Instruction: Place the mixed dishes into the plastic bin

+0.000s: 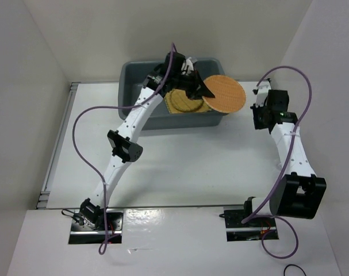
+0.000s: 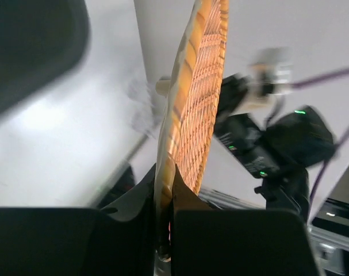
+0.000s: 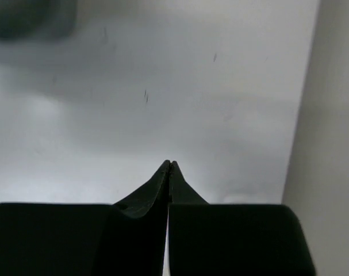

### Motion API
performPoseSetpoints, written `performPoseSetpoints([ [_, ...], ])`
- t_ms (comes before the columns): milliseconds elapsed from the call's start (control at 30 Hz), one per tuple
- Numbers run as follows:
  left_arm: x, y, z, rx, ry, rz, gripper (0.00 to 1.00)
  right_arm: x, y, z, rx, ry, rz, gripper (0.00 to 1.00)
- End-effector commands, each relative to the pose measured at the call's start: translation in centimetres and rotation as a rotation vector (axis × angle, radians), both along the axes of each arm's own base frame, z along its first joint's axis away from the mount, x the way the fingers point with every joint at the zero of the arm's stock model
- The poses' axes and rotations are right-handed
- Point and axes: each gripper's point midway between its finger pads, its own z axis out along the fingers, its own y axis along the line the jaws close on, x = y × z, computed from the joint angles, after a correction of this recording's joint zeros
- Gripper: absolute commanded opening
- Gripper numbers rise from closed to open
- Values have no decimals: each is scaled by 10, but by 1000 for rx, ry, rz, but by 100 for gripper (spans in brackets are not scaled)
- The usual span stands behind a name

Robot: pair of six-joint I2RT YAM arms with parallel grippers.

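My left gripper (image 1: pixel 204 89) is shut on the rim of the orange woven disc (image 1: pixel 225 94) and holds it above the right end of the grey plastic bin (image 1: pixel 134 72). In the left wrist view the disc (image 2: pixel 194 109) stands edge-on between the fingers of the left gripper (image 2: pixel 167 178). A yellow woven piece (image 1: pixel 183 102) lies inside the bin under the disc. My right gripper (image 1: pixel 258 115) hovers over the table right of the bin; in the right wrist view it (image 3: pixel 170 165) is shut and empty. No clear cups show.
White walls enclose the table on the left, back and right. The left arm's purple cable (image 1: pixel 82 144) loops over the left of the table. The bin's corner (image 3: pixel 30 20) shows blurred at the top left of the right wrist view.
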Motion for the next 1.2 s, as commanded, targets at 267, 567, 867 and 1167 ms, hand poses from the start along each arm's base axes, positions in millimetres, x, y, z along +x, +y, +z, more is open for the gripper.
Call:
performPoseSetpoints([
  [267,98,107,-11,26,-290,86,0,-36,2,-48,54,149,-82,0],
  [567,138,122,-111,46,-164,87,0,-31,3,-60,117,117,-177,0],
  [867,177,150,-164,34,-100,182,0,-30,9,-71,140,147,-147,0],
  [1167,185,148,-201,31,-39,209,43,-28,6,-76,148,155,-153,0],
])
